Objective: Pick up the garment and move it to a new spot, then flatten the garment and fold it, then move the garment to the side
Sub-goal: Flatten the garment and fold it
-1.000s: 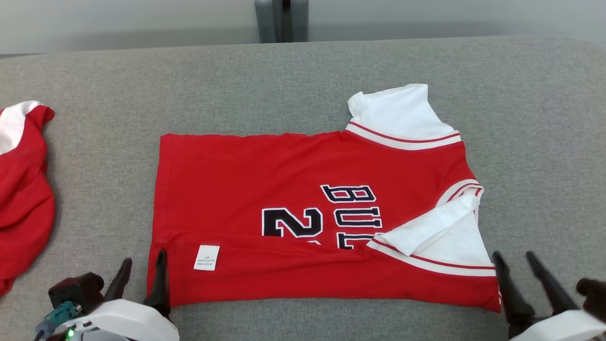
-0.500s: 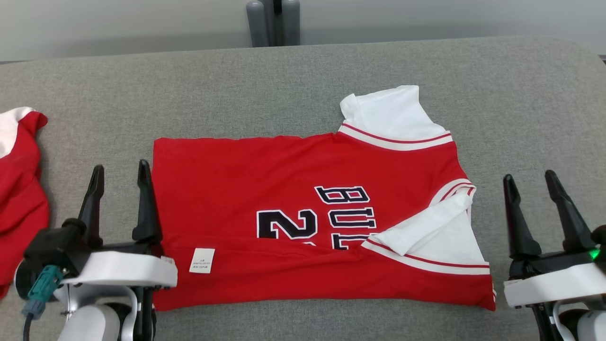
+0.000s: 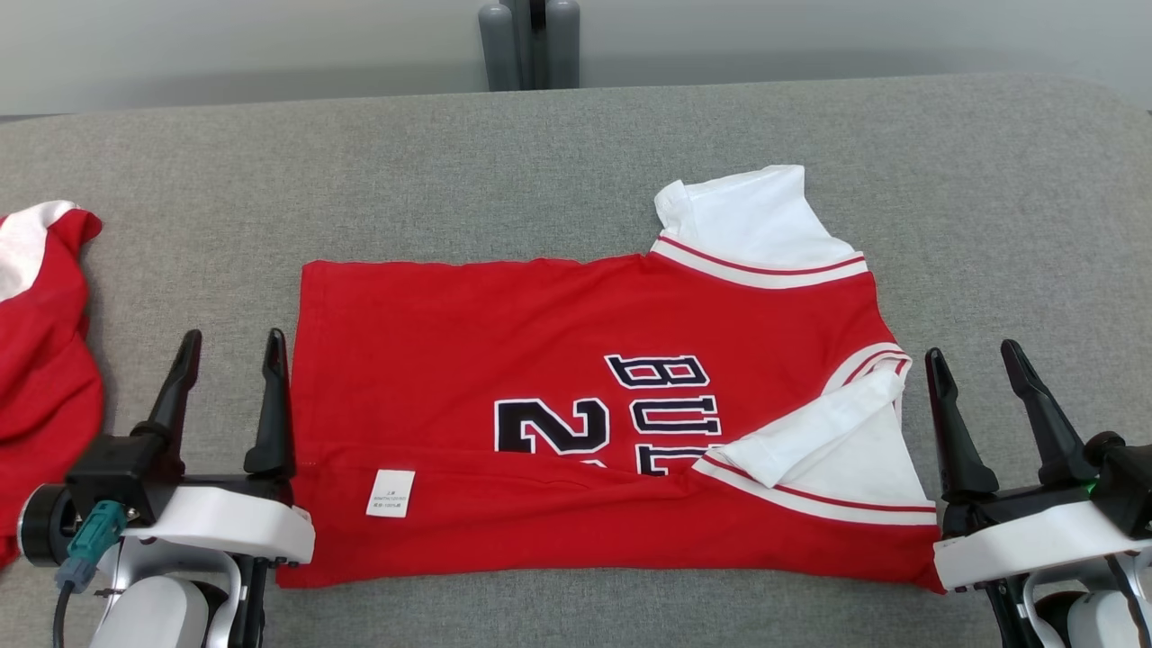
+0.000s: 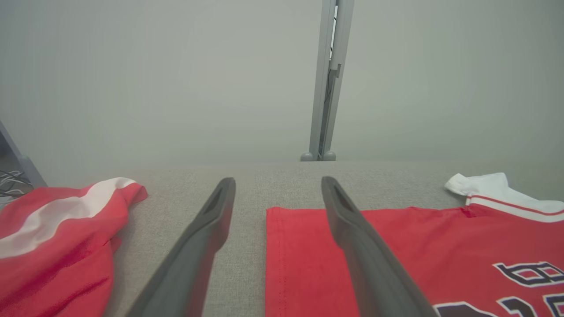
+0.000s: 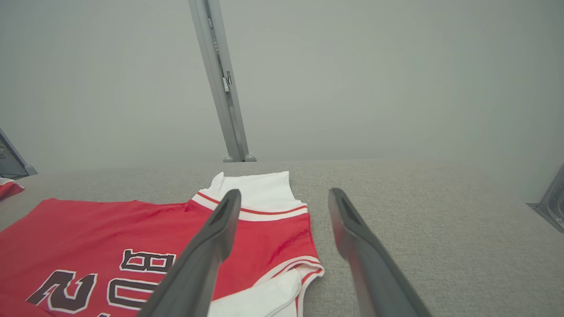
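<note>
The garment [image 3: 504,342] is a red jersey with white sleeves and dark lettering, lying flat on the grey table [image 3: 576,153]. Its near edge is folded up over the front, showing a white label. My left gripper [image 3: 229,340] hovers open at the jersey's left hem, nothing between its fingers. In the left wrist view the hem [image 4: 308,255] lies just left of the right finger. My right gripper [image 3: 972,353] stands open just right of the folded white sleeve [image 3: 828,432], holding nothing. The right wrist view shows the jersey [image 5: 110,229] to the left of the fingers.
A second red and white garment [image 3: 40,360] lies bunched at the table's left edge, also visible in the left wrist view [image 4: 57,233]. A grey post [image 3: 529,43] stands behind the table's far edge. Bare grey cloth surrounds the jersey.
Both grippers rose from the bottom edge and now stand higher beside the jersey's two ends. The left gripper moved away from the folded near edge, which stays lying over the front.
</note>
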`<state>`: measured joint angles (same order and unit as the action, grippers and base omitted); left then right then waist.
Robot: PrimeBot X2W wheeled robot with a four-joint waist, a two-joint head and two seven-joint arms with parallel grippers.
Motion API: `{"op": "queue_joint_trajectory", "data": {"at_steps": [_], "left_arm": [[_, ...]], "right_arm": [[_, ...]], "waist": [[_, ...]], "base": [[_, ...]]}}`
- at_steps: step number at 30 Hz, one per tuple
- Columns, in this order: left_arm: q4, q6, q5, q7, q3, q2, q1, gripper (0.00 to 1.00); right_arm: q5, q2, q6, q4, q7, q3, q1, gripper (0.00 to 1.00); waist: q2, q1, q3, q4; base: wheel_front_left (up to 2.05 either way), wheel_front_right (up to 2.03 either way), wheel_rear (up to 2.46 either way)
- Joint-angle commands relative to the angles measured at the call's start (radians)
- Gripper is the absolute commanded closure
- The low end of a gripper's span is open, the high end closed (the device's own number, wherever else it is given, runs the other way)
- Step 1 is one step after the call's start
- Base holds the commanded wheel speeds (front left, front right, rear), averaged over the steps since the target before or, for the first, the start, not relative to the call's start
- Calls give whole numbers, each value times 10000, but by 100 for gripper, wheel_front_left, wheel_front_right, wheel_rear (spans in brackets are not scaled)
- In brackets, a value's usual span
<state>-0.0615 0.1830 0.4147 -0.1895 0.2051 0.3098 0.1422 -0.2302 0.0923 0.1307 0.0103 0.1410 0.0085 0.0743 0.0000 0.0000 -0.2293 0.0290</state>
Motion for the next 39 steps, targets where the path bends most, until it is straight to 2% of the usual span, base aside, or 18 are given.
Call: {"op": "queue_joint_trajectory", "data": {"at_steps": [1,15,20,28,35,39], "left_arm": [[-28,-61,-54,-24,0,68,89,0],[-338,-103,100,211,232,-113,747,0],[-904,-547,394,1224,437,23,1912,0],[-3165,-1385,1352,3191,282,496,3560,0],[-5103,-1806,1914,3959,-38,962,4403,0],[-5626,-1944,2181,4266,-84,965,4501,0]], "right_arm": [[12,21,3,-4,-9,-32,50,0],[-83,18,3,-77,52,-4,172,0],[-206,39,3,-98,74,235,363,0],[-507,-71,3,345,462,740,746,0],[-716,-182,3,918,867,874,1075,0],[-775,-201,3,1162,995,888,1251,0]], "waist": [[0,0,1,-1],[0,0,-74,-47],[0,0,-384,188],[0,0,-1055,1038],[0,0,-1614,1586],[0,0,-1722,1629]], "base": [[0,0,0],[0,0,0],[0,0,0],[0,0,0],[0,0,0],[0,0,0]]}}
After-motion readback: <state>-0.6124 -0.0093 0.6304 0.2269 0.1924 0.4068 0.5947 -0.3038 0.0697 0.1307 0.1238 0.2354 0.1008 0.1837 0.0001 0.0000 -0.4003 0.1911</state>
